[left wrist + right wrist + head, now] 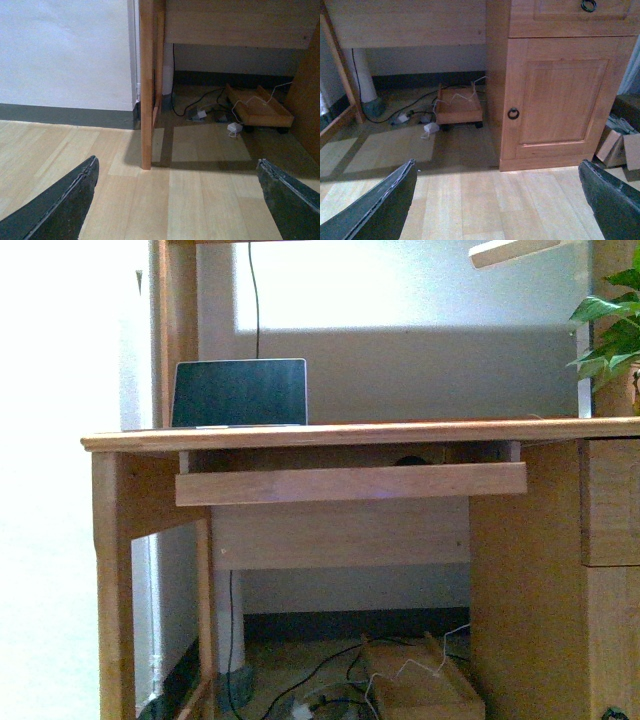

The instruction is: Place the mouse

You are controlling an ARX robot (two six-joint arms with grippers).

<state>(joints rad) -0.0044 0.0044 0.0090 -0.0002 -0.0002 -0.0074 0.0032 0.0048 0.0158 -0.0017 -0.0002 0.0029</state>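
Note:
A small dark domed shape (410, 460), which looks like the mouse, peeks over the front lip of the pull-out keyboard tray (350, 483) under the desk top (400, 432); most of it is hidden. Neither arm shows in the front view. My left gripper (176, 162) is open and empty, low over the wooden floor in front of the desk's left leg (146, 85). My right gripper (497, 163) is open and empty, over the floor in front of the desk's cabinet door (560, 100).
An open laptop (238, 392) stands on the desk at the left, a plant (610, 330) at the right. Under the desk lie cables and a wheeled wooden stand (459, 106). A cardboard box (615, 147) sits right of the cabinet.

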